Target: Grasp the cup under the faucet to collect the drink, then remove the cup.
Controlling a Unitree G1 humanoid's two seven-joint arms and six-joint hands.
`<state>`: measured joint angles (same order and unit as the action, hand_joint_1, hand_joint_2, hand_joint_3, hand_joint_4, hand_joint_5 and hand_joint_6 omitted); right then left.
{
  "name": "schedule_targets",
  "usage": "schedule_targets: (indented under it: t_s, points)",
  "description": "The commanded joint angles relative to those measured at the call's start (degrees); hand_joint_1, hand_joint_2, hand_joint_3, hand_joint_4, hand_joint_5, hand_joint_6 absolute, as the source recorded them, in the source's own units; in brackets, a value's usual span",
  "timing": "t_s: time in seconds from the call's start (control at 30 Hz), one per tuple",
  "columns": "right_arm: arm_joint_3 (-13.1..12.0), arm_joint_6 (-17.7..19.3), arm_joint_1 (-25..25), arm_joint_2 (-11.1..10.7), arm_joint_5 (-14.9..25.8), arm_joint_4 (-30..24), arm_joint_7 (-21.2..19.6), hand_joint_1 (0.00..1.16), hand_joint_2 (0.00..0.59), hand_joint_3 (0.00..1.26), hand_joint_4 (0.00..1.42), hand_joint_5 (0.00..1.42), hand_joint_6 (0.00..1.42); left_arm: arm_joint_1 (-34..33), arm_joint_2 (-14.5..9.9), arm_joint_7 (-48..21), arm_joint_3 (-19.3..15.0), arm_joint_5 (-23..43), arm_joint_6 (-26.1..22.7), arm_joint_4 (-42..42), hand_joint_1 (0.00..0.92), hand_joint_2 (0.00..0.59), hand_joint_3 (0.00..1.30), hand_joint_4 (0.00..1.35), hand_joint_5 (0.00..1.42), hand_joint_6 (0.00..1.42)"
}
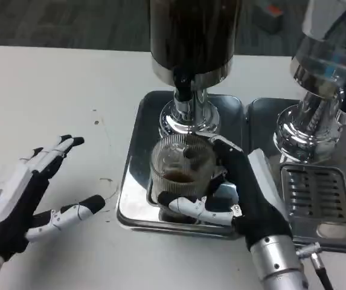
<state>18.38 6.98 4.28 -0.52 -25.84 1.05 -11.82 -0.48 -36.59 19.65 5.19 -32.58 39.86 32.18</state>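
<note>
Currently, status by item:
Right hand (245, 199): wrapped around the cup (180, 175), thumb across its front, fingers behind.
Left hand (25, 199): fingers spread, holding nothing, held above the white table (52, 96), well apart from the tray.
Cup: clear, ribbed, upright on the steel tray (133, 199), directly below the faucet (185, 90) of the dark dispenser (194, 36).
Fill level: shallow layer of brown drink at the bottom.
Progress: grasp apparently done; collection judged under way; removal outstanding.
Count: cup, one; dispensers, two, including the clear dispenser (326, 66); trays, two, the second with a drip grate (314, 193); hands, two.
</note>
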Motion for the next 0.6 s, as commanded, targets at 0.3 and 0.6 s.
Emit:
schedule_targets:
  t_s: [0.3, 0.6]
  points:
    - [0.3, 1.3, 1.8, -1.0, -0.3, -5.4, 1.4, 1.07, 0.248, 0.41, 0.51, 0.69, 0.89, 1.0, -1.3, -1.1, 0.7, -0.9, -0.7, -1.8, 0.0, 0.093, 0.14, 0.01, 0.19, 0.09]
    - [0.1, 1.4, 1.8, -1.5, 0.3, -5.9, 1.9, 1.07, 0.248, 0.41, 0.51, 0.69, 0.91, 2.1, -0.9, -0.7, 0.7, -1.2, -1.7, -3.9, 0.0, 0.098, 0.14, 0.0, 0.19, 0.08]
